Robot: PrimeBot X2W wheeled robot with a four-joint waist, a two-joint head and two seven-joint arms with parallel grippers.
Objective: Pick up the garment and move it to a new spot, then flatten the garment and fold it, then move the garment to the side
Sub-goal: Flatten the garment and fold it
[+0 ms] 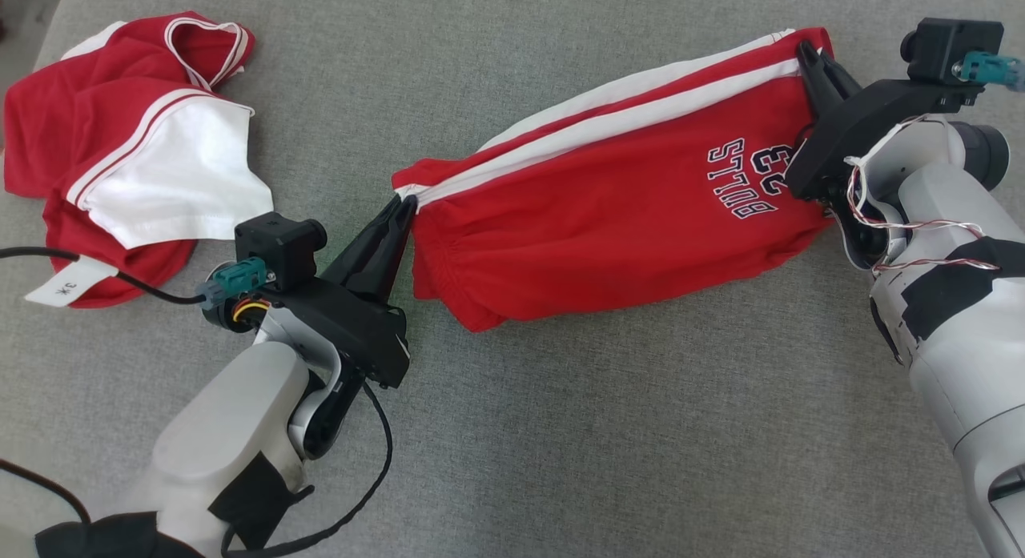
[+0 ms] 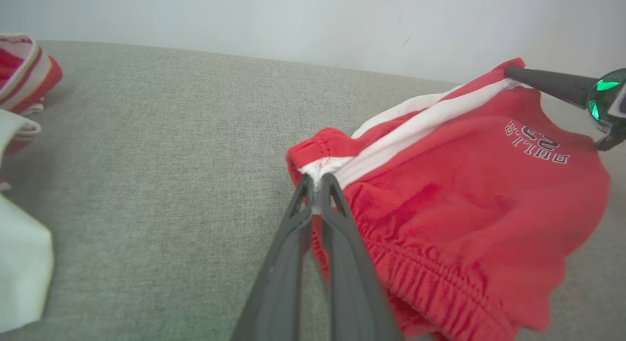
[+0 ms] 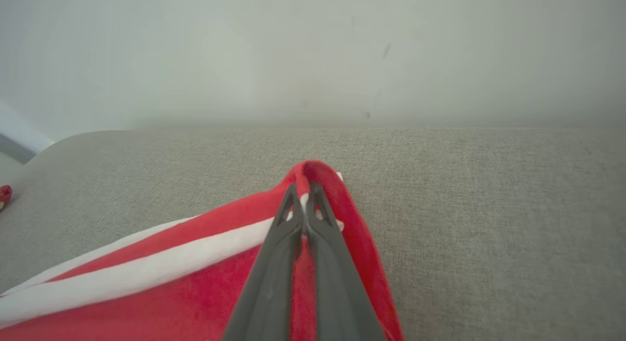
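The garment (image 1: pixel 608 190) is a pair of red shorts with white side stripes and dark lettering, stretched between my two grippers above the grey cushion. My left gripper (image 1: pixel 407 204) is shut on its waistband corner at the striped seam; the left wrist view shows the same pinch, with the left gripper (image 2: pixel 317 180) on the garment (image 2: pixel 455 204). Over at the leg-hem corner, far right, my right gripper (image 1: pixel 805 52) is shut on the cloth. In the right wrist view the right gripper (image 3: pixel 304 190) pinches the garment (image 3: pixel 186 302) at a red folded edge. The lower half sags toward the cushion.
A crumpled red and white shirt (image 1: pixel 136 150) with a white tag lies at the far left of the grey cushion (image 1: pixel 560 430). Its edge shows as a red and white shirt (image 2: pixel 22 77) in the left wrist view. A pale wall (image 3: pixel 313 52) rises behind the cushion.
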